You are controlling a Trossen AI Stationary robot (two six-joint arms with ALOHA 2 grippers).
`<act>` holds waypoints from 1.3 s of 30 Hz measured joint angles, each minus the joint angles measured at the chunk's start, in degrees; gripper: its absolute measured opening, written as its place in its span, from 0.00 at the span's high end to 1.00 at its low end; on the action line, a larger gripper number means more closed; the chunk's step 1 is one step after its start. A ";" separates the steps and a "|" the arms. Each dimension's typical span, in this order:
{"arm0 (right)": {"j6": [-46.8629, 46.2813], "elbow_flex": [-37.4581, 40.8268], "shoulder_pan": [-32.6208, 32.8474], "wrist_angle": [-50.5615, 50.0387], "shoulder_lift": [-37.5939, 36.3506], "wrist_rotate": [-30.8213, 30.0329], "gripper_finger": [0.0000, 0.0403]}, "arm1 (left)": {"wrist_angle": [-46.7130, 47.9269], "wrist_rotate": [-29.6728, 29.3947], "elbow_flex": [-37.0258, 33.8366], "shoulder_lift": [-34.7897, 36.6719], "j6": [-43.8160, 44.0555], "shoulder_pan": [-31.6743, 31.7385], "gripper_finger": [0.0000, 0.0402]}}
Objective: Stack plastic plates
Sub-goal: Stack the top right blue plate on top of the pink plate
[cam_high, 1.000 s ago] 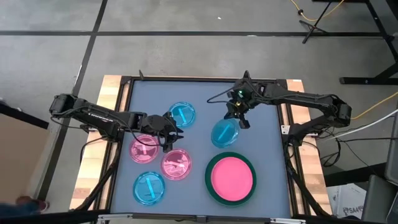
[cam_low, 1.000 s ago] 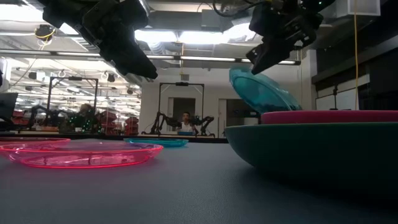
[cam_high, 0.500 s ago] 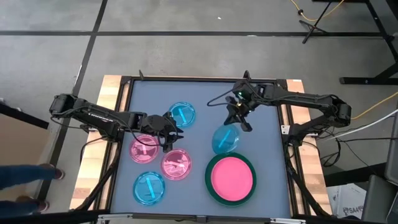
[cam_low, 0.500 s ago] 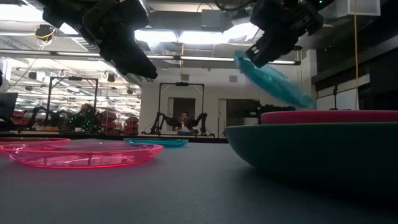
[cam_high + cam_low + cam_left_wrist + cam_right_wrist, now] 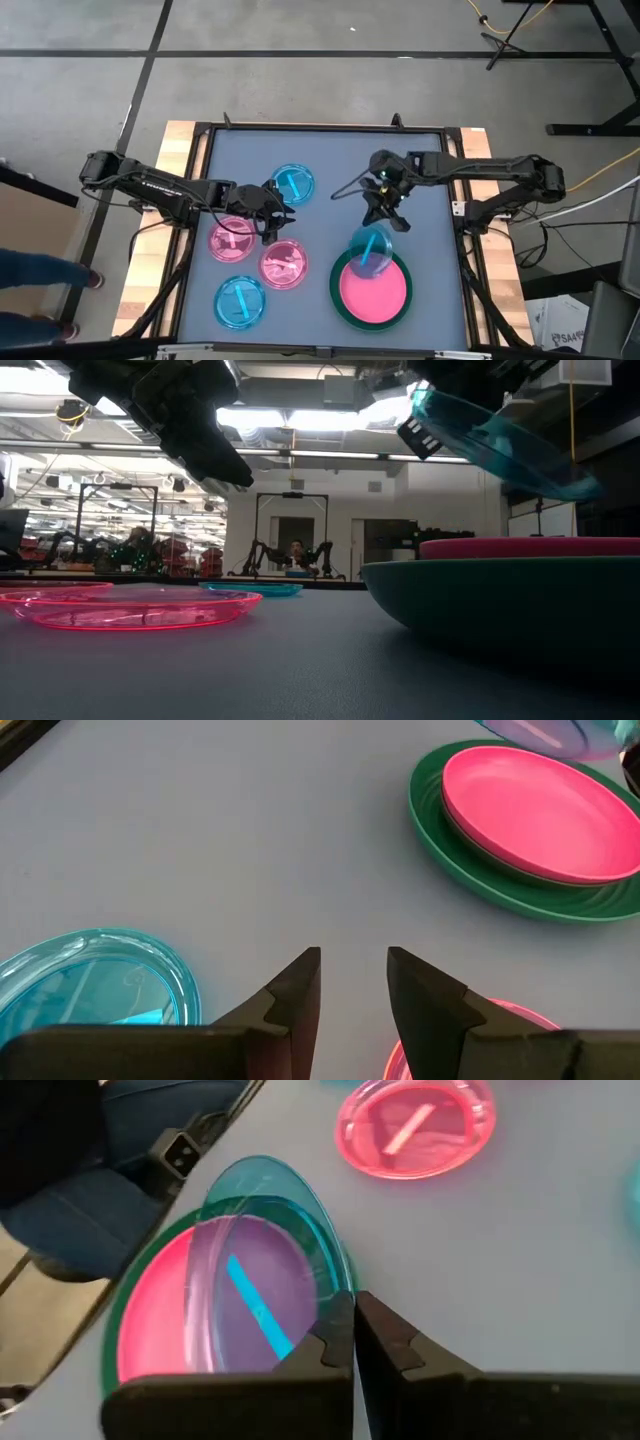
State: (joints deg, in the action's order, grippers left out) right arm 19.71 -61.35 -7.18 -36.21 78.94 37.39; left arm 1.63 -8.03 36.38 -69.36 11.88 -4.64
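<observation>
Carried plate: small translucent blue plate [image 5: 370, 247], pinched by its rim, tilted, hanging over the far edge of the pink plate [image 5: 373, 286] and not yet down on it.
Landmark stack: pink plate nested in the large green plate [image 5: 340, 300], at the table's [image 5: 320, 150] front right.
Right gripper [image 5: 388, 213]: clamped tight on the blue plate's rim, just behind the stack; seen in the right wrist view [image 5: 350, 1342] with the fingers [image 5: 385, 1338] closed on the edge.
Step in hand: judged to be the placing of the third layer, with the plate brought over the stack but not lowered.
Next move: probably calls for levelling the tilted plate, centring it over the pink one, lowering until it seats, then letting go.
Risk: slanted release could let it slide off the pink rim.
Remaining plates: two translucent pink ones [image 5: 233, 238] [image 5: 283, 263] and two blue ones [image 5: 293, 183] [image 5: 240, 300], flat on the table well to the left of the stack.
Left gripper [image 5: 268, 222]: spread apart and empty, hovering by the two pink plates, far left of the stack.
</observation>
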 joint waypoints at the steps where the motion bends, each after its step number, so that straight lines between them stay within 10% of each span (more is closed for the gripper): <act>1: -0.66 0.00 1.22 0.00 0.00 -0.46 1.00 | -0.01 0.00 0.00 0.00 0.00 0.00 0.72; 20: -12.20 0.00 19.38 0.04 0.02 -17.01 1.00 | -0.02 0.00 0.00 0.00 0.02 -0.03 0.72; 39: -13.90 0.04 22.60 0.09 6.71 -18.83 1.00 | 0.00 0.00 0.00 0.00 0.00 -0.03 0.72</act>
State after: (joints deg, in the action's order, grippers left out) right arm 5.80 -61.31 15.42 -36.12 85.64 18.56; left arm 1.63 -8.03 36.38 -69.36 11.88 -4.67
